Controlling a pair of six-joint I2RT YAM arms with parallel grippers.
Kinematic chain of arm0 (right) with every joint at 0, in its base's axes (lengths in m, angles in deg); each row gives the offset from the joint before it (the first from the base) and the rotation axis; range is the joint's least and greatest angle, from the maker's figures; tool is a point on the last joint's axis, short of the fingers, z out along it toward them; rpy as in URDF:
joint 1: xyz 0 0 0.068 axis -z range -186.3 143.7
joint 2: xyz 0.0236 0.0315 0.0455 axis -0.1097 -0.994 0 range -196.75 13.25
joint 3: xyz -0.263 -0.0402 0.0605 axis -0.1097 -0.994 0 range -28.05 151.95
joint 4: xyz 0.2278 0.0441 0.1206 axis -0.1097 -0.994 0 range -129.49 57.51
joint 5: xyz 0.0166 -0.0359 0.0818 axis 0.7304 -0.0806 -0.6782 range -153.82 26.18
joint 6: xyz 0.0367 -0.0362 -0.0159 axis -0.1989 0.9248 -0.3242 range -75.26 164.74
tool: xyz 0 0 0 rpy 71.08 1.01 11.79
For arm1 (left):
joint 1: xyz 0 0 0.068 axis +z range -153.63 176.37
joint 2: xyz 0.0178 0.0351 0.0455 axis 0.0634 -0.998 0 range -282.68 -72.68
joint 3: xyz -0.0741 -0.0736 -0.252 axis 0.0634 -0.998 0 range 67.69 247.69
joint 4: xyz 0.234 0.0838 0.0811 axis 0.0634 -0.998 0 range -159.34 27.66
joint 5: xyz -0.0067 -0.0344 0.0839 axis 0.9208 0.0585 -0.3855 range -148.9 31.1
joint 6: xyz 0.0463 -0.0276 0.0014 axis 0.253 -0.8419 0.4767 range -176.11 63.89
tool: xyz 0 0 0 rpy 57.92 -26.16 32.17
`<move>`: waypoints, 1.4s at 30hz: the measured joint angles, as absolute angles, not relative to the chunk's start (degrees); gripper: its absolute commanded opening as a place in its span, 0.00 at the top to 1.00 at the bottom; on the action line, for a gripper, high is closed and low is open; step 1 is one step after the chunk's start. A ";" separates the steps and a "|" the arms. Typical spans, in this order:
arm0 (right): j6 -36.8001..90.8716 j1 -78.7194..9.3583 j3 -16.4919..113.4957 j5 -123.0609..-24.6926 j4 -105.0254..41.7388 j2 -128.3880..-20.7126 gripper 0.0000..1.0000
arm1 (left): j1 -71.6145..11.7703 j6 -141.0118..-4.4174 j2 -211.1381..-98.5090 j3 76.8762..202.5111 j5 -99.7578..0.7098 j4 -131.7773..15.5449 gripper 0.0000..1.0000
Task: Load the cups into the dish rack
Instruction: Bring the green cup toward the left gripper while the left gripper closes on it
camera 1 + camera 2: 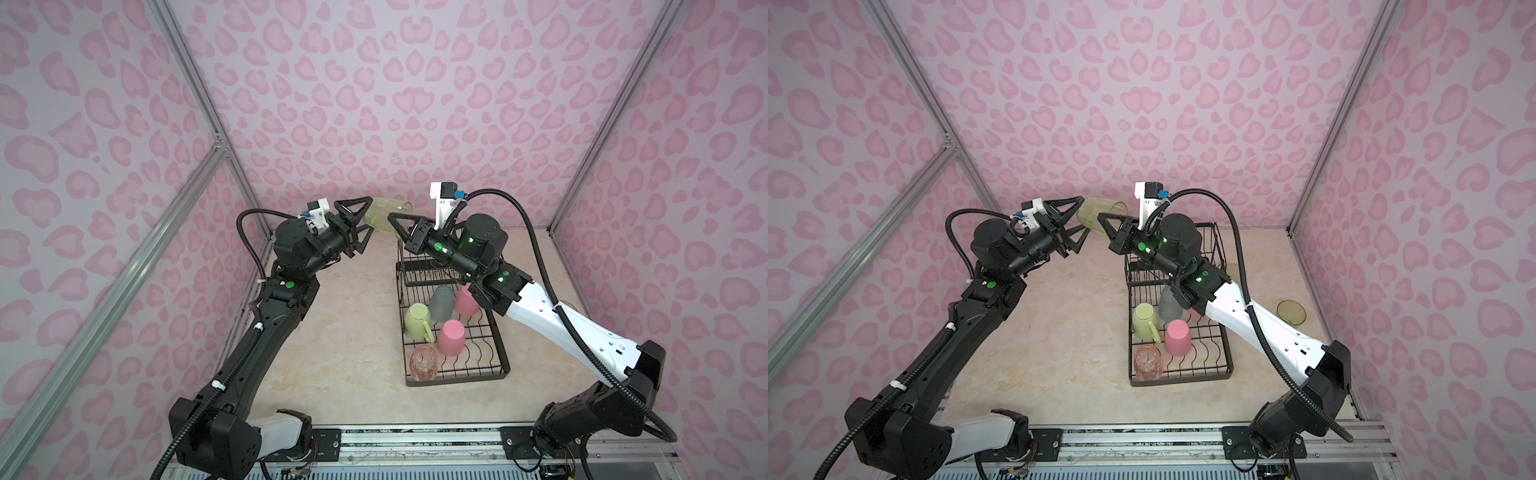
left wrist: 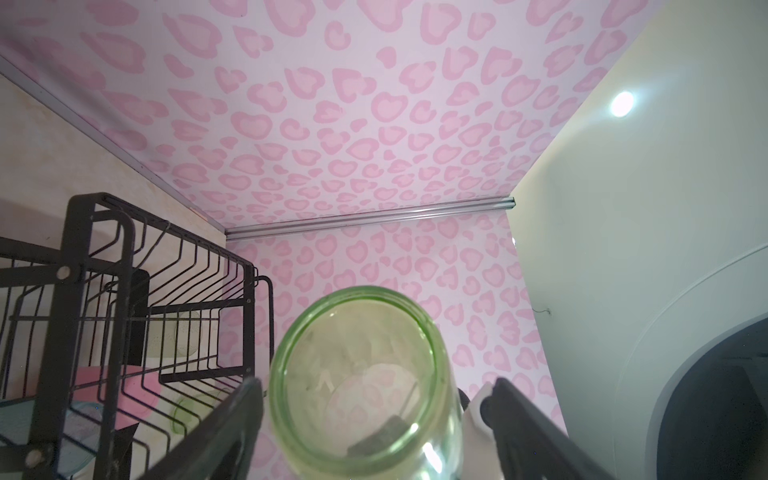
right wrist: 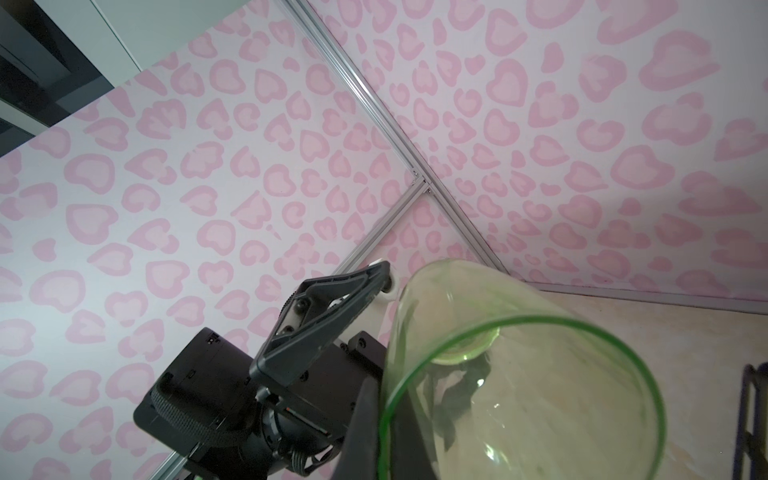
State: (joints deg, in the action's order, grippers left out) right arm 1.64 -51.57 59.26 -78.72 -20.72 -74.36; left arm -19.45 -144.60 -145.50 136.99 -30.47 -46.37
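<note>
The clear green glass hung sideways. Right gripper pinched its rim; left gripper stood spread wide around its bottom. Dish rack sat at one o'clock.

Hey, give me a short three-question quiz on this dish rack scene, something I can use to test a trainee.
1. How many cups are visible in the lower tray of the dish rack?
2. True or false: both clear green glasses are already in the rack.
3. The right end effector grips the airborne green glass by: A its rim, B its base, C its middle.
Key: 1. Five: pale-green mug, teal tumbler, two pink tumblers, clear pink glass. 2. False: one is airborne, the other green glass sits on the table. 3. A.
</note>
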 measured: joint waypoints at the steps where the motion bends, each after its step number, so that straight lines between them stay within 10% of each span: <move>1: 1.03 -51.64 59.28 -78.65 -20.33 -74.69 1.00 | -19.45 -144.77 -145.34 136.68 -31.08 -46.06 0.13; 32: -11.10 -52.62 64.52 -77.78 -19.04 -80.31 1.00 | -19.45 -143.22 -147.07 132.93 -35.56 -36.67 0.21; 42: -12.85 -51.92 66.01 -79.55 -20.44 -81.14 1.00 | -19.25 -142.98 -147.33 132.90 -36.50 -35.31 0.38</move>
State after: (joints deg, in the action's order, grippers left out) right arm -12.85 -51.92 66.01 -79.55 -20.44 -81.14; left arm -19.25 -142.98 -147.33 132.90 -36.50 -35.31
